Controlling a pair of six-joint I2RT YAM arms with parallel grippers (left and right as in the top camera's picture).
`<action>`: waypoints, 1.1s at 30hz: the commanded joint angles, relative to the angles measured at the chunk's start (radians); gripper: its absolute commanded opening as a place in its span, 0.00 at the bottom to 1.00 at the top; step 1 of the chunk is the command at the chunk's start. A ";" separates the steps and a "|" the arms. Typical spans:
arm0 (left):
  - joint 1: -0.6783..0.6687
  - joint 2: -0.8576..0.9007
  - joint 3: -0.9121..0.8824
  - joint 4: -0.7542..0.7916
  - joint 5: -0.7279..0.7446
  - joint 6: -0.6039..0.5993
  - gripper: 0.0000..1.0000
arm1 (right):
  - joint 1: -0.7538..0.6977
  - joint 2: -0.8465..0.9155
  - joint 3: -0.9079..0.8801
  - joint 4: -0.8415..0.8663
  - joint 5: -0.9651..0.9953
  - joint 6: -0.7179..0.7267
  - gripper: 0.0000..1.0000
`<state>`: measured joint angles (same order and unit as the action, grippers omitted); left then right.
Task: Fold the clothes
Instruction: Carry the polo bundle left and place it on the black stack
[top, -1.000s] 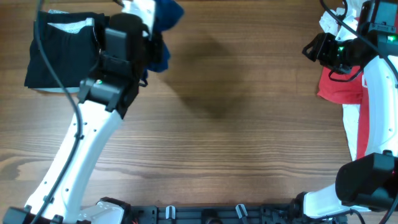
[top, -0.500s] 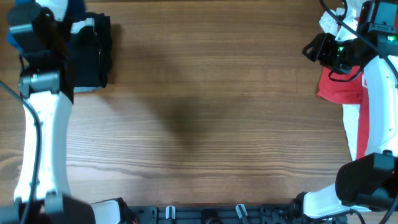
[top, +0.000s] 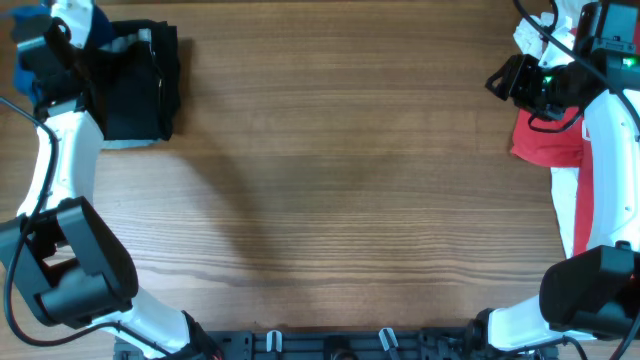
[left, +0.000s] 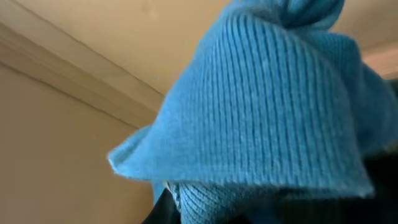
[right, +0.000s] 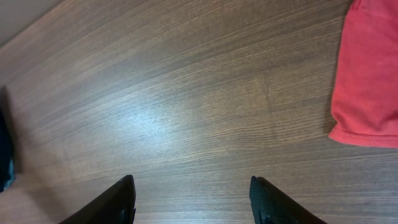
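Observation:
My left gripper (top: 40, 48) is at the table's far back-left corner, shut on a blue ribbed garment (top: 24, 68). That blue cloth (left: 280, 106) fills the left wrist view and hides the jaws. A folded black garment (top: 140, 85) lies just right of it, with a pale piece under its edge. My right gripper (top: 498, 80) hovers at the back right, open and empty (right: 193, 199) over bare wood. A red garment (top: 548, 138) lies right of it and also shows in the right wrist view (right: 368, 74). A white piece (top: 528, 36) lies behind it.
The wooden table (top: 340, 170) spans the overhead view. The right arm's white link (top: 610, 170) lies over the red cloth along the right edge. A black rail (top: 330, 345) runs along the front edge. A dark cloth edge (right: 5, 152) shows far left in the right wrist view.
My left arm has swung left from near the black garment's right side to the far back-left corner, carrying the blue garment. The right arm has not moved.

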<state>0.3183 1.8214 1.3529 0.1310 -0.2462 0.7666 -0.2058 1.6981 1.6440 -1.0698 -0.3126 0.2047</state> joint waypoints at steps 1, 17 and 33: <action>-0.032 0.000 0.010 -0.132 0.030 -0.031 0.04 | 0.002 0.013 -0.002 0.003 0.013 0.008 0.59; -0.220 -0.039 0.052 -0.394 0.393 -0.539 0.82 | 0.002 0.013 -0.002 0.006 0.013 0.034 0.66; 0.040 0.027 0.106 -0.283 0.226 -0.801 0.71 | 0.002 0.013 -0.002 0.010 0.021 0.034 0.66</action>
<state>0.3355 1.7298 1.4590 -0.1555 0.0174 0.0372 -0.2058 1.6981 1.6440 -1.0649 -0.3092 0.2306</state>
